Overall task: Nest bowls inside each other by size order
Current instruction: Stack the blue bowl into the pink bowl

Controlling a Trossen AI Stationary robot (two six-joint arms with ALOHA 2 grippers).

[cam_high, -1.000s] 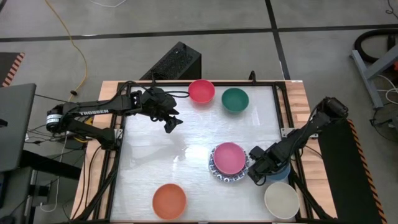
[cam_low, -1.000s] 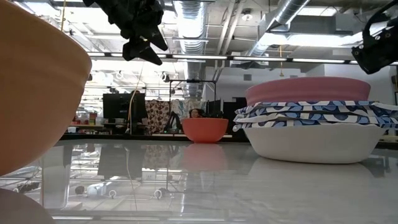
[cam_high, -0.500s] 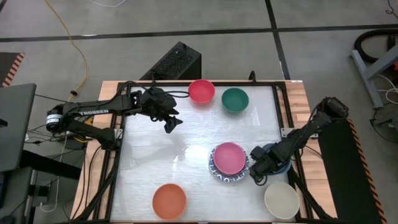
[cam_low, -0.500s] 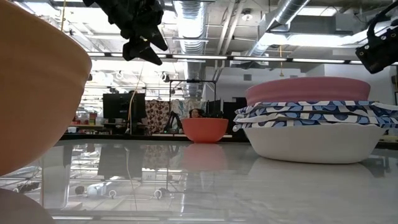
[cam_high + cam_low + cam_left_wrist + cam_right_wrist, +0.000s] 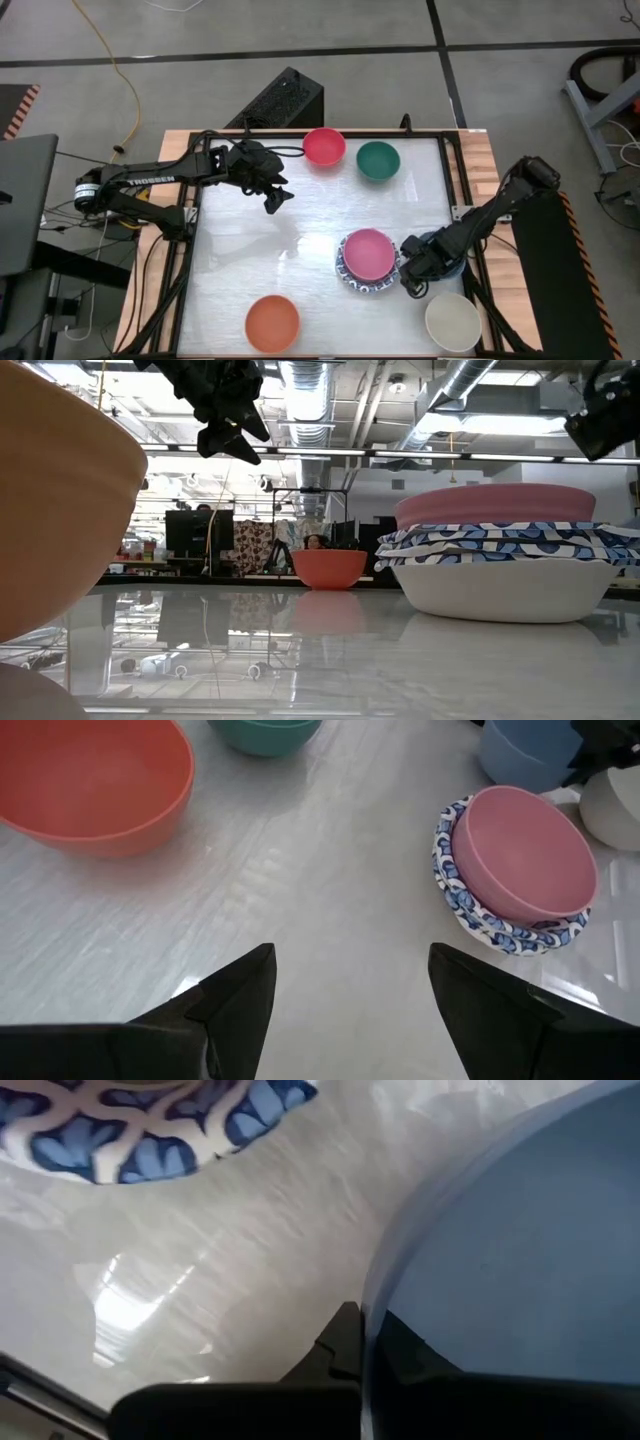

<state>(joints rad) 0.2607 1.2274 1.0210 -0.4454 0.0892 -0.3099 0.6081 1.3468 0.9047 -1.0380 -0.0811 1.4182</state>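
My right end effector (image 5: 415,280) is pinched shut on the blue bowl (image 5: 520,1270)'s rim at lower right, so a thin grip could slip mid-lift.

A pink bowl (image 5: 369,252) sits nested upright atop a stack of blue-and-white patterned bowls (image 5: 352,281) near the table's centre. Just beside it, a blue bowl (image 5: 447,268) is partly hidden. Red (image 5: 324,146) and teal (image 5: 378,160) bowls stand together at one edge; orange (image 5: 272,323) and cream (image 5: 453,321) bowls stand apart at the opposite edge.
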